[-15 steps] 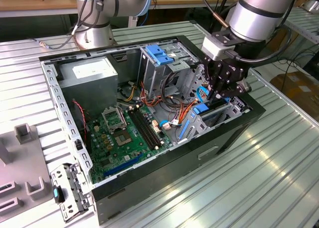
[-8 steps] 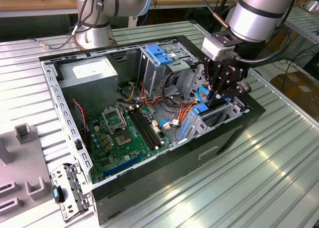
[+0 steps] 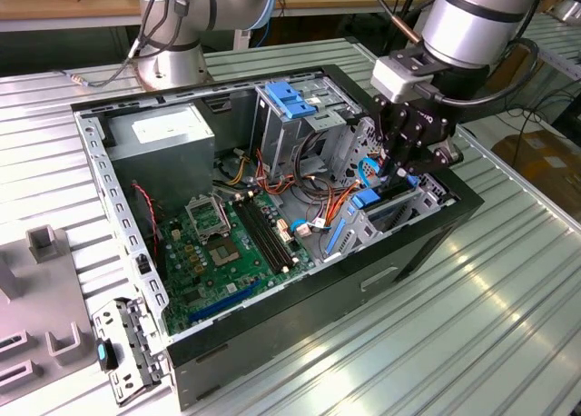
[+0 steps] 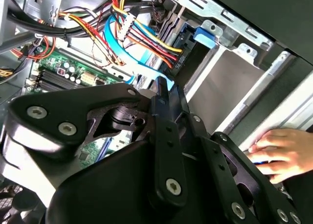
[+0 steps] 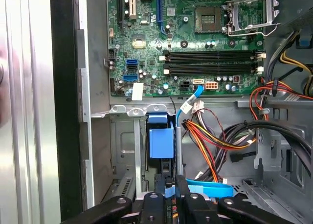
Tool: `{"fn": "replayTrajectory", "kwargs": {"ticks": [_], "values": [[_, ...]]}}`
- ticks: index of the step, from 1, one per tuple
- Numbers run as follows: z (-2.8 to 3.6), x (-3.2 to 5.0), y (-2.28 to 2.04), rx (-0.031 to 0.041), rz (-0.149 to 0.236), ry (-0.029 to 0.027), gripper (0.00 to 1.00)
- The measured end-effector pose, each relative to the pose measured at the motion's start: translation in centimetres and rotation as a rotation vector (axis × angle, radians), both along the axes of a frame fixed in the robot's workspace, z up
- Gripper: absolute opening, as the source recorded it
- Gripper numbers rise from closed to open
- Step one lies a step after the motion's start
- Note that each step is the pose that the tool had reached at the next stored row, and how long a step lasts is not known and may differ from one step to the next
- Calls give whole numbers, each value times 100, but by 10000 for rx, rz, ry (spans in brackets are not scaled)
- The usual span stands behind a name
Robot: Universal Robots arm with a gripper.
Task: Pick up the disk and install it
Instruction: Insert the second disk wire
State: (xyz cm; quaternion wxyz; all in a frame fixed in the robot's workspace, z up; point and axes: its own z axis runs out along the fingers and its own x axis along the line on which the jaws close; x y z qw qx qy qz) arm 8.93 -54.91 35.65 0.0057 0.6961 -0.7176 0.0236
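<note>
The black robot gripper [image 3: 397, 166], right of centre in the exterior view, reaches down into the open black computer case [image 3: 272, 330]; its fingers are part open at the blue-framed disk [image 5: 161, 142], which stands on edge in the grey metal bay [image 5: 124, 150]; a person's hand [image 4: 279, 153] rests on the case edge.

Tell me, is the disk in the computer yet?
Nearly. Done: the disk stands edge-on in the metal bay at the front of the case. In hand: the gripper sits right over its blue frame. Left: I cannot tell whether it is pushed fully home or let go.
</note>
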Motion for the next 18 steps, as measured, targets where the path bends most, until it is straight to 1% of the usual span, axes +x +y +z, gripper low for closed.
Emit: {"fn": "replayTrajectory", "kwargs": {"ticks": [7, 9, 18], "values": [[7, 0, 0, 2, 0, 0, 22], [9, 0, 0, 0, 1, 0, 11], [19, 0, 0, 1, 0, 0, 11]]}}
